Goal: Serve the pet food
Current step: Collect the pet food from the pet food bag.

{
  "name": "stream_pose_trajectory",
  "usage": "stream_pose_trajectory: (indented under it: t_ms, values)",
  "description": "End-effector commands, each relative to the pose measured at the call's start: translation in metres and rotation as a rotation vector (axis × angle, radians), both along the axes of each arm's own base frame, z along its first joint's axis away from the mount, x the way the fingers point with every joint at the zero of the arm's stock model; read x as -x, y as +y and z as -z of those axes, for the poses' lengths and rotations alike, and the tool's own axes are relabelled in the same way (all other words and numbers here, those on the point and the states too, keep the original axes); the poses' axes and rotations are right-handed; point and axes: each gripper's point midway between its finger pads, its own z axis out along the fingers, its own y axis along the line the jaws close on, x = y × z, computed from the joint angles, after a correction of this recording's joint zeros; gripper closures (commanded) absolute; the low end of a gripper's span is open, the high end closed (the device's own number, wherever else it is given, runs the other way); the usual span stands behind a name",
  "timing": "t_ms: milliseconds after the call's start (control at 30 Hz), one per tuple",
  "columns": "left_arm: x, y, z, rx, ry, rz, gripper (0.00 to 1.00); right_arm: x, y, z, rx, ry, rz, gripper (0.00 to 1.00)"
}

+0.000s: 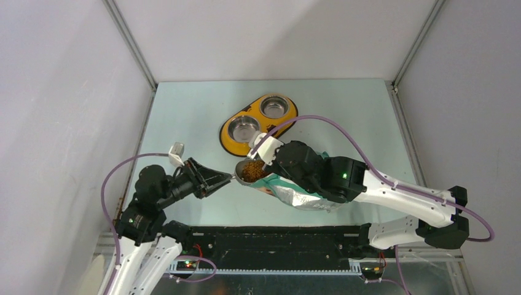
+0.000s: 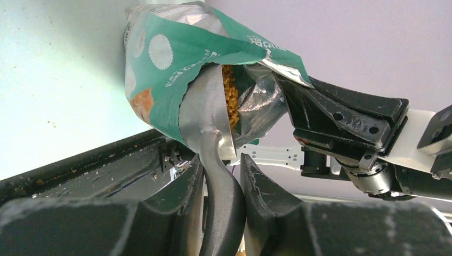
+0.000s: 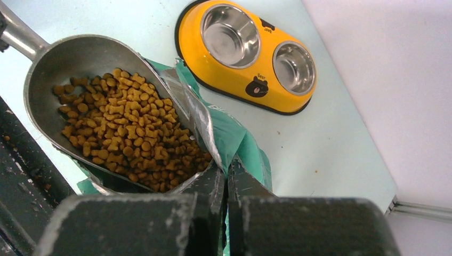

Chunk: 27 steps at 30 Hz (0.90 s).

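The pet food (image 3: 128, 138) is brown kibble heaped in a grey metal scoop (image 3: 64, 61) whose bowl sits in the mouth of the teal-and-white bag (image 3: 234, 141). In the top view the kibble (image 1: 250, 171) shows at the bag's open end. My left gripper (image 2: 221, 165) is shut on the scoop's handle (image 2: 224, 197); it also shows in the top view (image 1: 228, 179). My right gripper (image 3: 228, 162) is shut on the bag's rim and holds the mouth open. The bag (image 2: 176, 53) hangs in front of the left wrist camera.
A yellow double feeder (image 1: 228, 145) with two steel bowls (image 1: 245, 128) (image 1: 274, 106) stands just behind the bag, also seen in the right wrist view (image 3: 186, 42). A black rail (image 1: 276, 243) runs along the near table edge. White walls enclose the pale table.
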Motion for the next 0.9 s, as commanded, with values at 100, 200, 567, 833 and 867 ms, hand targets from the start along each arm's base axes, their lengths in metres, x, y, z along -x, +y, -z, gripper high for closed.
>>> stream_pose_trajectory:
  t_ms: [100, 200, 567, 833, 867]
  values:
    - [0.000, 0.013, -0.057, 0.001, -0.206, -0.067, 1.00, -0.012, -0.019, -0.039, -0.053, -0.080, 0.081, 1.00]
    - [0.006, 0.018, -0.067, -0.015, -0.244, -0.083, 1.00, -0.013, -0.022, -0.040, -0.054, -0.083, 0.089, 1.00]
    - [0.021, 0.032, -0.070, -0.060, -0.261, -0.133, 1.00, -0.009, -0.026, -0.049, -0.083, -0.094, 0.096, 1.00]
    - [0.017, 0.028, -0.061, -0.012, -0.271, -0.130, 1.00, -0.007, -0.027, -0.057, -0.133, -0.095, 0.105, 1.00]
    - [0.017, 0.029, -0.061, -0.007, -0.279, -0.136, 1.00, -0.008, -0.027, -0.059, -0.144, -0.096, 0.112, 1.00]
